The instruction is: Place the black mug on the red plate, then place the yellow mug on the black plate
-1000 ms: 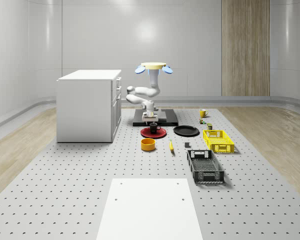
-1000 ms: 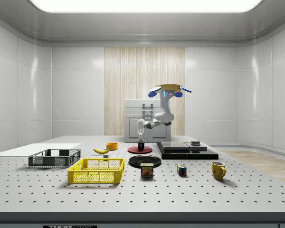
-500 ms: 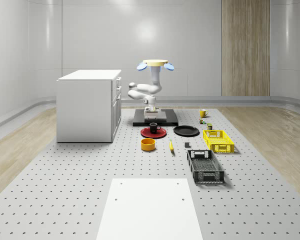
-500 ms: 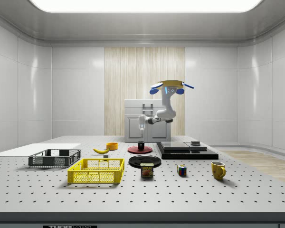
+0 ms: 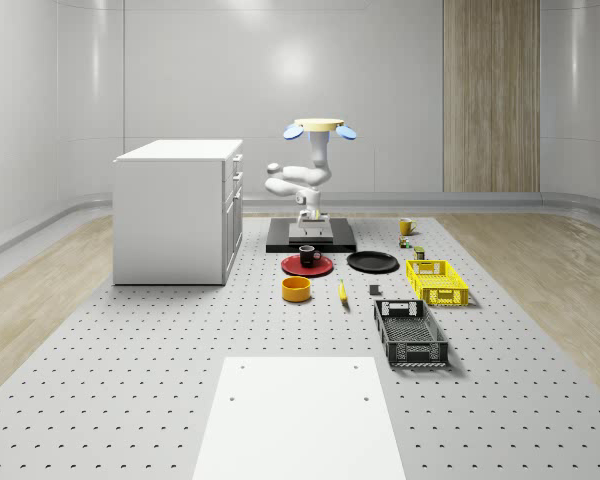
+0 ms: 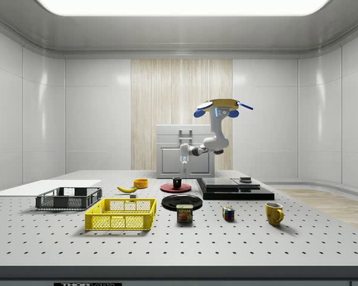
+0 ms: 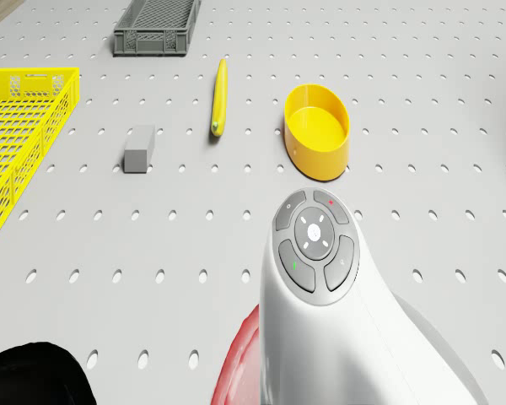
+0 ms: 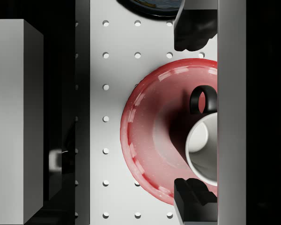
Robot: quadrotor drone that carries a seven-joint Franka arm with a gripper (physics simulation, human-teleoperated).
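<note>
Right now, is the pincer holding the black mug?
No. The black mug sits on the red plate, and the pincer hangs open above it, gripping nothing.

Whole-scene view: high, distant, from the table's front edge. Side view: low, across it. Wrist view: straight down, close over red plate, which both wide views share.

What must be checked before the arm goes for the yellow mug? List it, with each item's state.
1. Black mug upright on the red plate: ok.
2. Gripper open, holding nothing, above the black mug and apart from it: ok.
3. Yellow mug upright on the table, nothing touching it: ok.
4. Black plate bare: ok.
5. Drone hovering over the dark platform: ok.
</note>
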